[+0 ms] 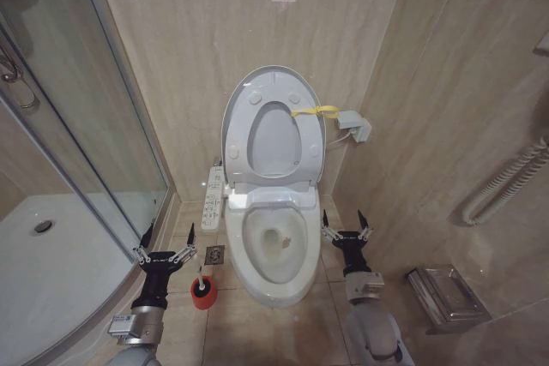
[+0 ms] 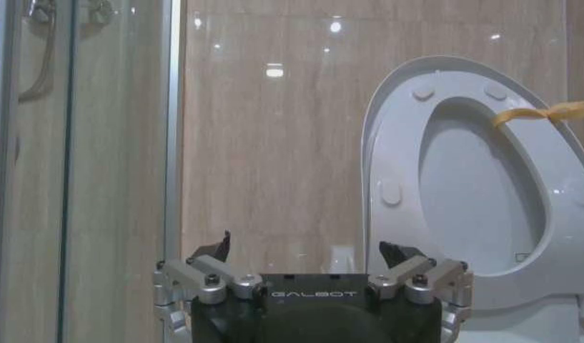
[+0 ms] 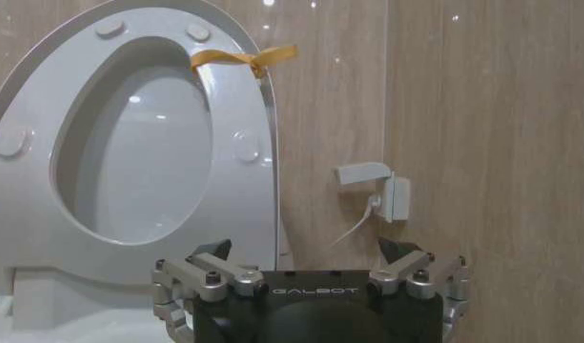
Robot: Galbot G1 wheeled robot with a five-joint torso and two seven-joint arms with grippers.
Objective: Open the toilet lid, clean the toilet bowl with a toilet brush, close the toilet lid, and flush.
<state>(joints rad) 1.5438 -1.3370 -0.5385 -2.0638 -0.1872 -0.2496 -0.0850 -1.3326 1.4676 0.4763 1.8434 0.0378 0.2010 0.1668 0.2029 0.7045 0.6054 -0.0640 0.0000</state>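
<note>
On your left you see the glass shower door [image 1: 86, 109] and its white tray [image 1: 51, 255]. Your left gripper [image 1: 163, 255] hovers over the beige floor tiles [image 1: 257, 332], jaws wide and holding nothing. Just beside it stands the toilet brush [image 1: 203, 289] in its red holder. The toilet bowl [image 1: 274, 250] sits uncovered, the toilet lid [image 1: 273, 126] upright against the wall. Your right gripper [image 1: 346, 233] hangs beside the bowl, jaws wide, holding nothing.

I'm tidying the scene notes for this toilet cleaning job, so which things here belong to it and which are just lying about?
Belongs to the job:
toilet lid, raised
toilet bowl
toilet brush in its red holder, on the floor
left gripper and right gripper, both open

Just lying about:
shower enclosure
floor drain
wall socket
</note>
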